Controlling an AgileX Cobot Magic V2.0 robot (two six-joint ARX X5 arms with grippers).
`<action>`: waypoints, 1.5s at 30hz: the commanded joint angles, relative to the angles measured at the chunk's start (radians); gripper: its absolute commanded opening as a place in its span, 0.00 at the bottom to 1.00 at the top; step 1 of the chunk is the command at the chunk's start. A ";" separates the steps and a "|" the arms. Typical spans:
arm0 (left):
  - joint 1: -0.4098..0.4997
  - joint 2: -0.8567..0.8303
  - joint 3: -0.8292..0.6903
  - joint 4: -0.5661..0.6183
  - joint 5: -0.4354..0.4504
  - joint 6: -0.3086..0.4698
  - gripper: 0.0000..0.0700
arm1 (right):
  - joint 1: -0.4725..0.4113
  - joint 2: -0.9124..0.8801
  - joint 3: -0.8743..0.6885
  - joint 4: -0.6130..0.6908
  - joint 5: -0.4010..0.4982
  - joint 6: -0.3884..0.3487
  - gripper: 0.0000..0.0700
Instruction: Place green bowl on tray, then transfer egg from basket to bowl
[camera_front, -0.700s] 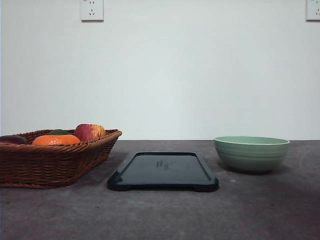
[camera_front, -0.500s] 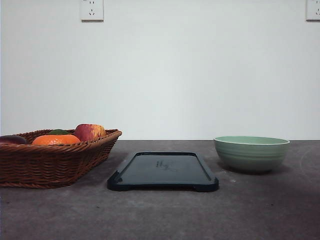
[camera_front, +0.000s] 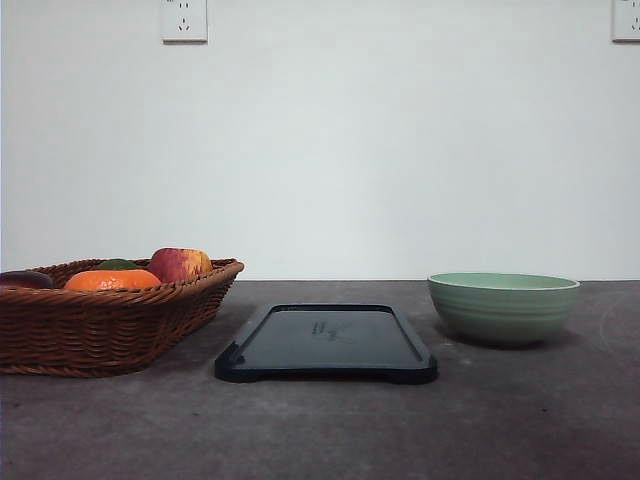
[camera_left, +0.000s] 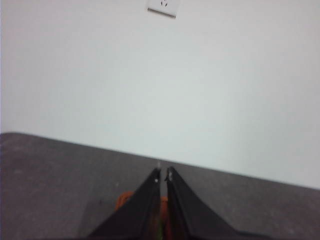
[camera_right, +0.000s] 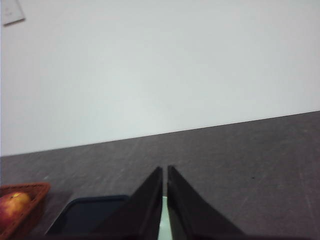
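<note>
Nearest on the grey desk (camera_front: 320, 430) lies the tray (camera_front: 326, 342), bare. Left of it sits the basket (camera_front: 110, 315) with an orange fruit (camera_front: 111, 279) and an apple (camera_front: 180, 264); the egg is hidden. The green bowl (camera_front: 503, 306) stands right of the tray, apart. The left fingers (camera_left: 163, 176) and right fingers (camera_right: 164, 172) are pressed nearly together, holding nothing.

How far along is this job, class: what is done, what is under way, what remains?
Nothing looks done: the green bowl sits on the table to the right of the tray, which lies bare. Nothing is in hand: the left tool and right tool are shut, holding nothing. Both steps remain. The egg is not visible among the fruit in the basket.
</note>
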 joint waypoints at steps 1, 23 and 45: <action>-0.001 0.050 0.066 -0.048 -0.005 0.016 0.02 | 0.000 0.043 0.043 -0.012 -0.010 -0.020 0.01; -0.002 0.678 0.619 -0.700 0.162 0.112 0.01 | 0.000 0.648 0.442 -0.465 -0.168 -0.153 0.01; -0.002 0.727 0.640 -0.714 0.165 0.128 0.45 | 0.000 0.771 0.530 -0.530 -0.204 -0.106 0.60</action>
